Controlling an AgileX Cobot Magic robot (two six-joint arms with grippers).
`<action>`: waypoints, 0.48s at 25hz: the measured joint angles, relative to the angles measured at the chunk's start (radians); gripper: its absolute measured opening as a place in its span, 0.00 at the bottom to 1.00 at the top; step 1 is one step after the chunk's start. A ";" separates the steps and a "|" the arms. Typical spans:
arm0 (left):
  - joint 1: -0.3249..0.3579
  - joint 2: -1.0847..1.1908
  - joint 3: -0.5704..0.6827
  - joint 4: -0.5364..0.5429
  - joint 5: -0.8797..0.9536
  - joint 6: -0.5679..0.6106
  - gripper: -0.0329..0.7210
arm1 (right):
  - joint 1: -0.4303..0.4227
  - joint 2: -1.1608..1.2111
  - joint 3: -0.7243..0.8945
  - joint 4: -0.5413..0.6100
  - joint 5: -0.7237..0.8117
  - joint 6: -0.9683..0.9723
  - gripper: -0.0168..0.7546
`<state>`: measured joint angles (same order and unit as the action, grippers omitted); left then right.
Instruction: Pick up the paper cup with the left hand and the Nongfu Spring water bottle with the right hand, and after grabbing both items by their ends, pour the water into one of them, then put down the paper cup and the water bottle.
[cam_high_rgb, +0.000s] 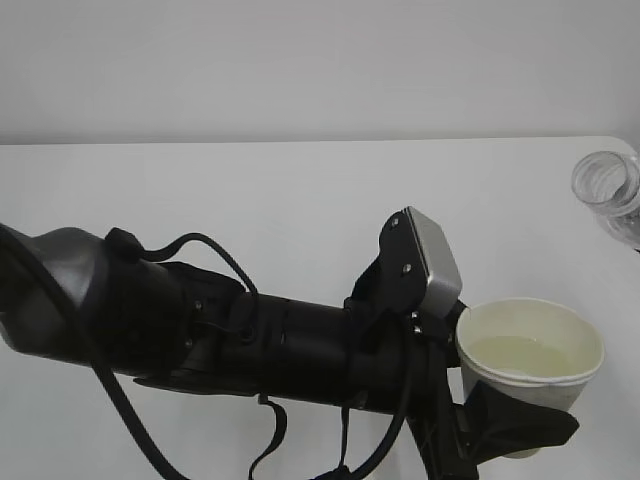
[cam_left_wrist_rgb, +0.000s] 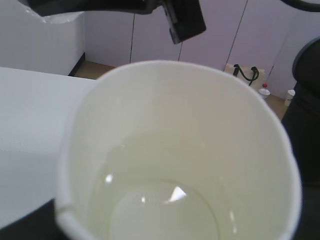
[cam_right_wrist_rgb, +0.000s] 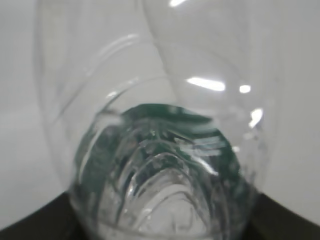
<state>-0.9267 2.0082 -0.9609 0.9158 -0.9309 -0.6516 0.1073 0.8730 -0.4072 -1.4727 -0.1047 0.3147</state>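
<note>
We see left hand (cam_high_rgb: 500, 425) clamping paper cup (cam_high_rgb: 528, 362) holding water (cam_high_rgb: 520, 355); right hand, unseen, grips bottle (cam_high_rgb: 610, 195) right of cup. Pouring looks finished; next, lower both onto table (cam_high_rgb: 250, 200).

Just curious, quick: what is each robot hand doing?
Left gripper: holding white paper cup of water.
Right gripper: holding clear ribbed plastic bottle.

A plain white worktop (cam_high_rgb: 250, 210) spans the exterior view, its far edge meeting a pale wall (cam_high_rgb: 300, 60). From the left wrist view, the same white worktop shows at the left, ending ahead of lilac cabinet panels (cam_left_wrist_rgb: 150, 40).
</note>
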 joint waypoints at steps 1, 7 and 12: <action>0.000 0.000 0.000 0.000 0.000 0.000 0.66 | 0.000 0.000 0.000 0.000 0.000 0.018 0.56; 0.000 0.000 0.000 0.000 -0.002 0.000 0.66 | 0.000 0.000 0.000 0.040 0.000 0.089 0.56; 0.000 0.000 0.000 0.000 -0.008 0.000 0.66 | 0.000 0.000 0.004 0.095 0.000 0.105 0.56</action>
<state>-0.9267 2.0082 -0.9609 0.9158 -0.9391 -0.6516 0.1073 0.8730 -0.4027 -1.3780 -0.1047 0.4200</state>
